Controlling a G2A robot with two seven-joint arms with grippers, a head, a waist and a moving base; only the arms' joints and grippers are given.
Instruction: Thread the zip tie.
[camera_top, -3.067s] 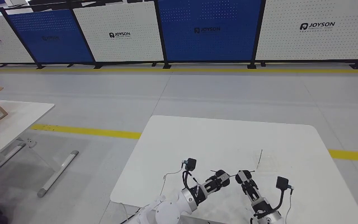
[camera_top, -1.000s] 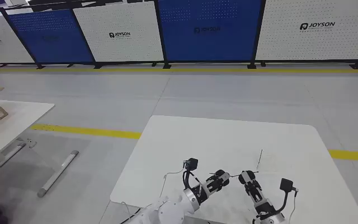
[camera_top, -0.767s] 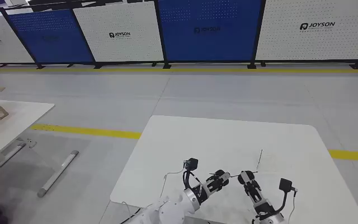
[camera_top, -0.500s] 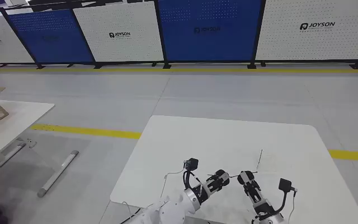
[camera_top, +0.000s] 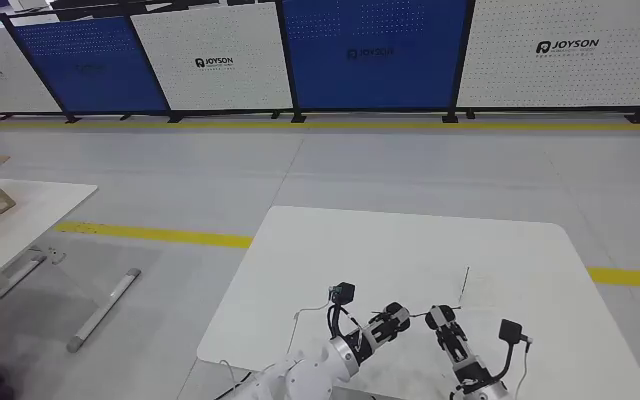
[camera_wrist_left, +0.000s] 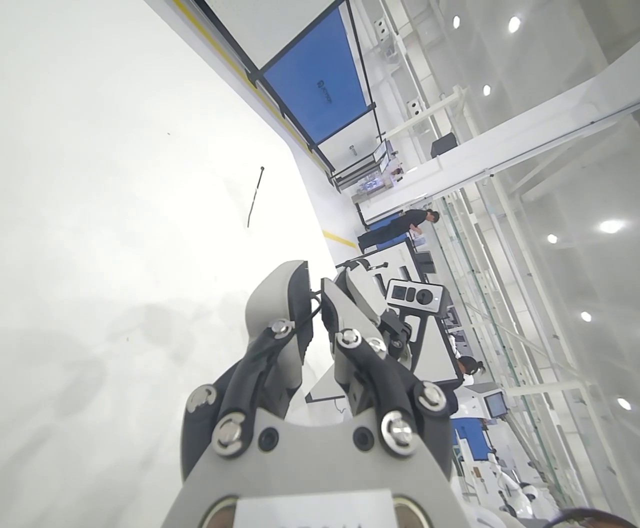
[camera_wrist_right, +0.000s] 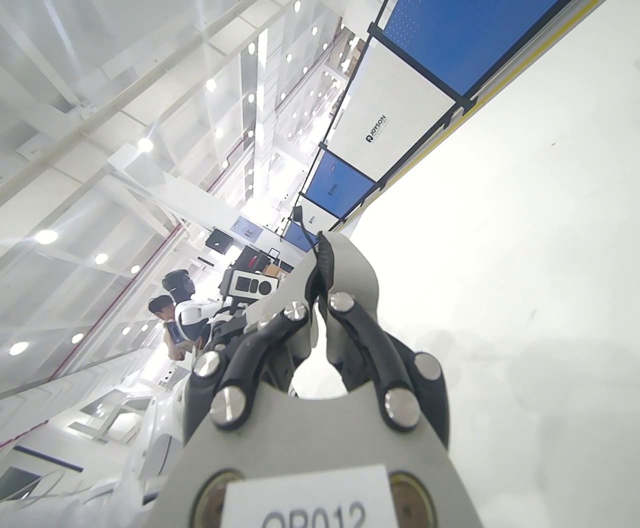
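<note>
The left gripper (camera_wrist_left: 312, 281) pinches a thin black strap (camera_wrist_left: 311, 312). The right gripper (camera_wrist_right: 322, 246) clamps the zip tie (camera_wrist_right: 299, 215); a second tie (camera_wrist_left: 255, 197) lies on the table (camera_wrist_left: 100, 150).

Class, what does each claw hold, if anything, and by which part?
Right claw pinches a black zip tie just below its head. Left claw pinches a thin black strap; which part cannot be told.

At the table's (camera_top: 400, 240) six o'clock edge, most of the zip tie (camera_wrist_right: 299, 216) hides inside the right gripper (camera_wrist_right: 320, 250); whether it's threaded, I can't tell.
</note>
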